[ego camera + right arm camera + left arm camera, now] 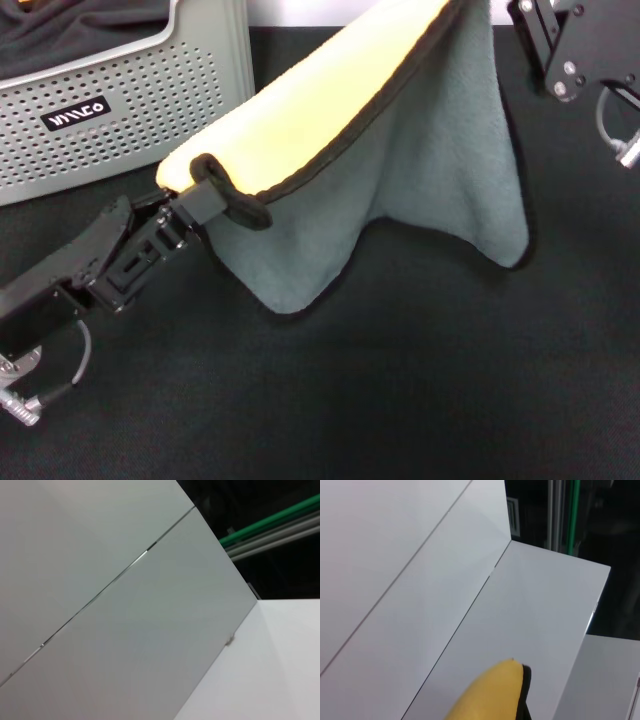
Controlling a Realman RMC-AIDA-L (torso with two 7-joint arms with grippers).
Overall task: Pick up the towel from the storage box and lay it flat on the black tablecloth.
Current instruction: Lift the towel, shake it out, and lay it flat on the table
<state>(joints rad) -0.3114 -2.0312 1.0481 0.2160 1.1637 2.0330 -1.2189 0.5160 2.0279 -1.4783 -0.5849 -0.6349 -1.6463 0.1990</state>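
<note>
The towel [400, 170] is out of the storage box [130, 110] and hangs stretched in the air over the black tablecloth [400, 400], yellow side up, grey-green side draping down until its lower edge reaches or nearly reaches the cloth. The left hand [200, 200] is clamped on one black-edged corner, near the box at the tabletop's far left. The right hand [560, 50] sits at the far right by the towel's other high corner; its grip is cut off, so whether it is together on the fabric I cannot tell.

To lay it well, I judge both hands should keep the top edge taut and level, draw toward the tabletop's near edge while lowering, so the hanging edge settles first and the rest unrolls without folding under.

Only the head view shows the box, the cloth and the drape. The left wrist view adds just the yellow corner tip [495, 695] against white panels; the right wrist view shows panels alone.
</note>
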